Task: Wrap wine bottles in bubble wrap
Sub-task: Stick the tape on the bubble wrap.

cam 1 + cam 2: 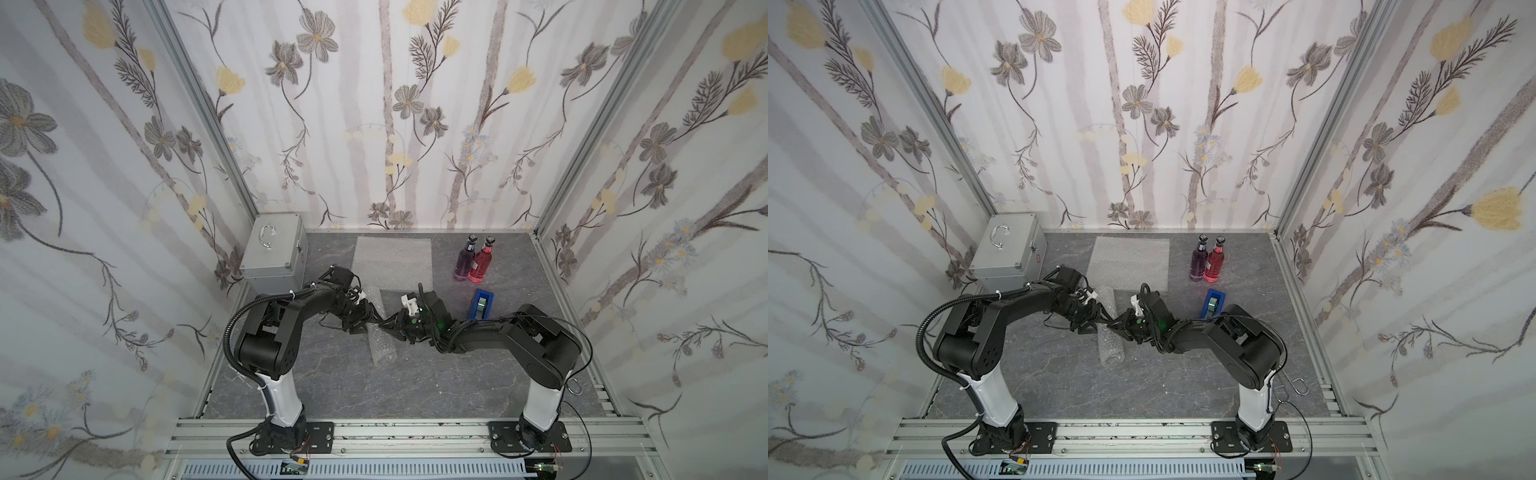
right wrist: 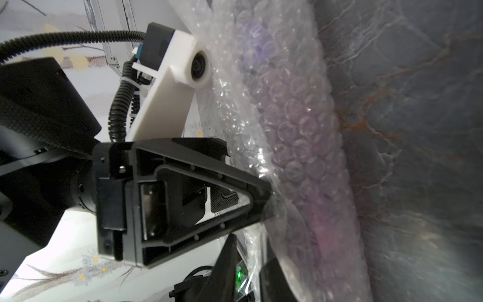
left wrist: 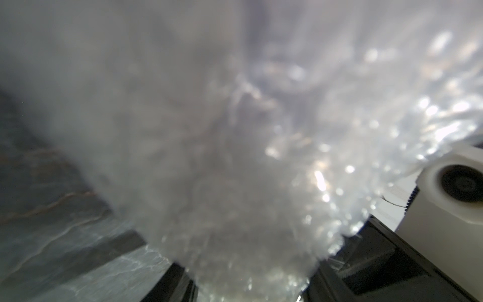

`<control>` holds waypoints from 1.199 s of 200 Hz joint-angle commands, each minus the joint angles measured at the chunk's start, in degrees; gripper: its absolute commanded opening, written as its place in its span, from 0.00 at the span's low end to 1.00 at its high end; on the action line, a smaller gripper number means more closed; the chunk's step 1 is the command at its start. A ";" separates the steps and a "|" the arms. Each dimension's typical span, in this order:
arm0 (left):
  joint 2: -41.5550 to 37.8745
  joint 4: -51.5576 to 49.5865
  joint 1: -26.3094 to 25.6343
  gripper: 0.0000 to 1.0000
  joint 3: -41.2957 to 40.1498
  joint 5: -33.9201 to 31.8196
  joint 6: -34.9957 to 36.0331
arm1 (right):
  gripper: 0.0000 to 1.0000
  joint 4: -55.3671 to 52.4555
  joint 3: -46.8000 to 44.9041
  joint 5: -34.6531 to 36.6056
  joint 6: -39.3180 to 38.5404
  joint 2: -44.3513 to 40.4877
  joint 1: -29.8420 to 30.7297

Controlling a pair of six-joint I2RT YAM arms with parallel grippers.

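Observation:
A roll of bubble wrap (image 1: 380, 345) (image 1: 1111, 349) lies mid-table. A purple tint inside it shows a wine bottle (image 2: 300, 157). My left gripper (image 1: 365, 321) (image 3: 251, 282) is shut across this roll, and the wrap fills the gap between its fingers. My right gripper (image 1: 386, 325) (image 2: 251, 266) meets it from the other side. Its fingers stand slightly apart, with a loose edge of wrap lying between them. Two more wine bottles, one purple (image 1: 464, 259) and one red-pink (image 1: 482, 262), stand upright at the back right. A flat bubble wrap sheet (image 1: 390, 257) lies at the back centre.
A silver metal case (image 1: 274, 249) stands at the back left by the wall. A blue tape dispenser (image 1: 482, 305) sits just behind my right forearm. Flowered walls close three sides, and an aluminium rail (image 1: 407, 432) runs along the front.

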 commanded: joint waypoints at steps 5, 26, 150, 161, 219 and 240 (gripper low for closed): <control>0.17 -2.09 0.00 0.57 -0.60 -8.60 -0.79 | 0.20 -10.29 3.39 3.48 -3.97 -0.56 0.49; 0.10 -2.11 -0.02 0.57 -0.57 -8.60 -0.75 | 0.20 -15.84 5.06 4.60 -5.74 -0.95 0.62; 0.06 -2.10 0.05 0.57 -0.67 -8.60 -0.80 | 0.33 -29.99 11.82 8.48 -12.74 -1.47 1.51; -0.07 -2.11 0.01 0.57 -0.71 -8.60 -0.77 | 0.34 -30.34 12.00 8.63 -13.12 -1.49 1.53; 0.07 -2.00 0.00 0.57 -0.71 -8.49 -0.78 | 0.41 -34.83 11.74 11.16 -16.52 -3.98 0.98; 0.07 -2.07 -0.02 0.57 -0.74 -8.51 -0.80 | 0.42 -37.74 10.45 12.66 -18.13 -7.86 0.90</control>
